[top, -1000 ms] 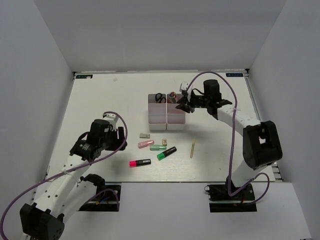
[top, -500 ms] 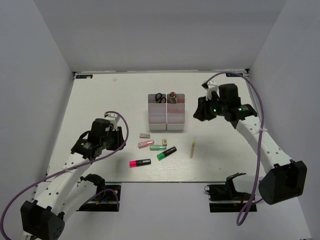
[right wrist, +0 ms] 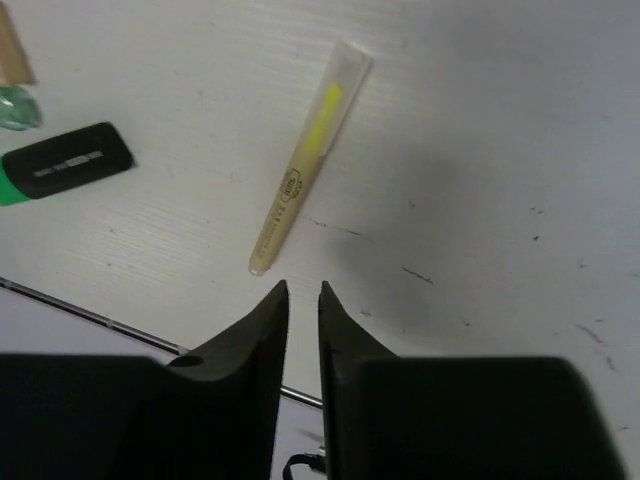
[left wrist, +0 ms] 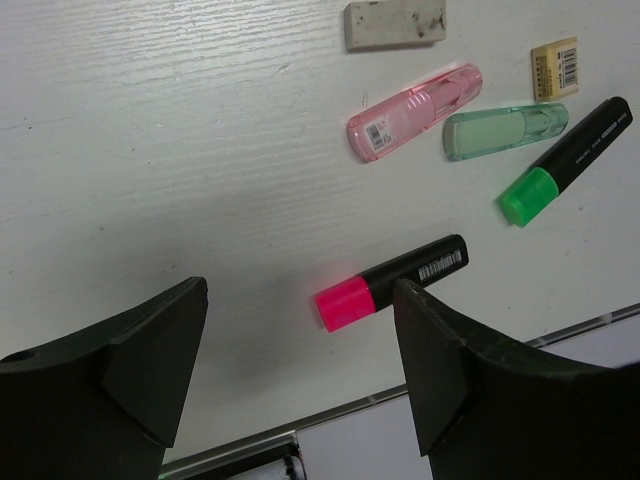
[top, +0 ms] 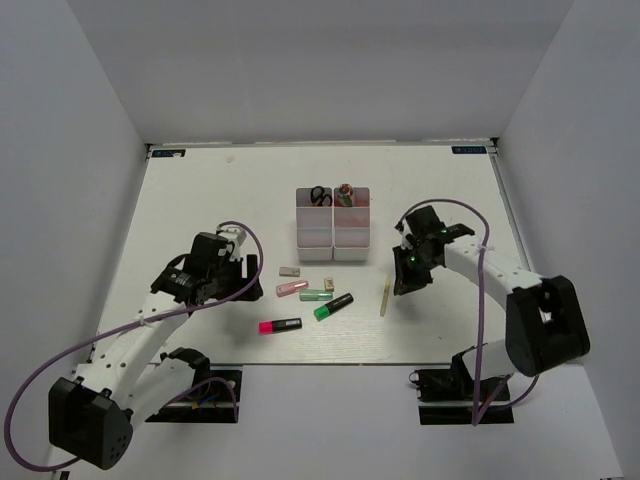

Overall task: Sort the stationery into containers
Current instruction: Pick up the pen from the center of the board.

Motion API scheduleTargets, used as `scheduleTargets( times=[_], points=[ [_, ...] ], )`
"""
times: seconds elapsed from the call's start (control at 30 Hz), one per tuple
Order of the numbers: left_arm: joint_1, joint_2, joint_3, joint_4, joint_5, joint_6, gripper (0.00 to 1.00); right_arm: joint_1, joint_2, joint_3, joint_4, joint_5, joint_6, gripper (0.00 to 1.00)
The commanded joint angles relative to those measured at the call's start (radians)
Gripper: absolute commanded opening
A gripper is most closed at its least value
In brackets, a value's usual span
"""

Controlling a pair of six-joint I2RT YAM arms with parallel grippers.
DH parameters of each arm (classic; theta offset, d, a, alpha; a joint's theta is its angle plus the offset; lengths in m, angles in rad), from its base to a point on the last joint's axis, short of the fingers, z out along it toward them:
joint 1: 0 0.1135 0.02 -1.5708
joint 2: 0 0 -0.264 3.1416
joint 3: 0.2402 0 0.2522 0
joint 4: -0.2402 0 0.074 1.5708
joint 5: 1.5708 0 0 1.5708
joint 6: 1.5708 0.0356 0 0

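Observation:
The containers [top: 332, 237] are white bins at table centre; black-handled scissors [top: 319, 196] and a pink tube [top: 345, 192] stand in the two far bins. On the table lie a pink highlighter [top: 280, 325] [left wrist: 390, 283], green highlighter [top: 333, 306] [left wrist: 565, 161], pink marker [top: 292, 288] [left wrist: 414, 112], green marker [top: 316, 295] [left wrist: 505, 131], two erasers [left wrist: 394, 24] [left wrist: 554, 69] and a thin stick [top: 385, 296] [right wrist: 304, 158]. My left gripper [top: 238, 274] [left wrist: 300, 290] is open and empty, above the table left of the pink highlighter. My right gripper [top: 403, 281] [right wrist: 303, 287] is shut and empty, just right of the stick.
White walls close in the table on three sides. The table's near edge with its metal strip [left wrist: 400, 392] runs some way to the near side of both grippers. The left arm's cable [top: 250, 285] loops close to the loose items.
My right arm has left the far bins, swung right, then come down toward the near side beside the thin stick. My left gripper has shifted slightly right toward the loose items.

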Motion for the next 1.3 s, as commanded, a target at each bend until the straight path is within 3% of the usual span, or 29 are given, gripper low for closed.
scheduleTargets(
  times=[0.0, 0.23, 0.67, 0.93, 1.07, 1.27],
  points=[
    [0.006, -0.036, 0.000, 0.004, -0.008, 0.009, 0.86, 0.024, 0.045, -0.020, 0.042, 0.029, 0.054, 0.25],
    [0.006, -0.026, 0.005, 0.002, 0.005, 0.012, 0.86, 0.061, 0.125, 0.029, 0.096, 0.161, 0.106, 0.29],
    [0.006, -0.049, -0.001, 0.005, 0.021, 0.014, 0.86, 0.082, 0.165, 0.055, 0.115, 0.105, 0.175, 0.32],
    [0.006, -0.057, -0.003, 0.005, 0.026, 0.012, 0.86, 0.122, 0.256, 0.077, 0.122, 0.215, 0.204, 0.32],
    [0.005, -0.059, -0.003, 0.010, 0.026, 0.012, 0.86, 0.142, 0.271, 0.078, 0.124, 0.313, 0.224, 0.25],
    [0.005, -0.060, -0.001, 0.008, 0.029, 0.012, 0.86, 0.142, 0.277, 0.058, 0.135, 0.345, 0.236, 0.01]
  ],
)
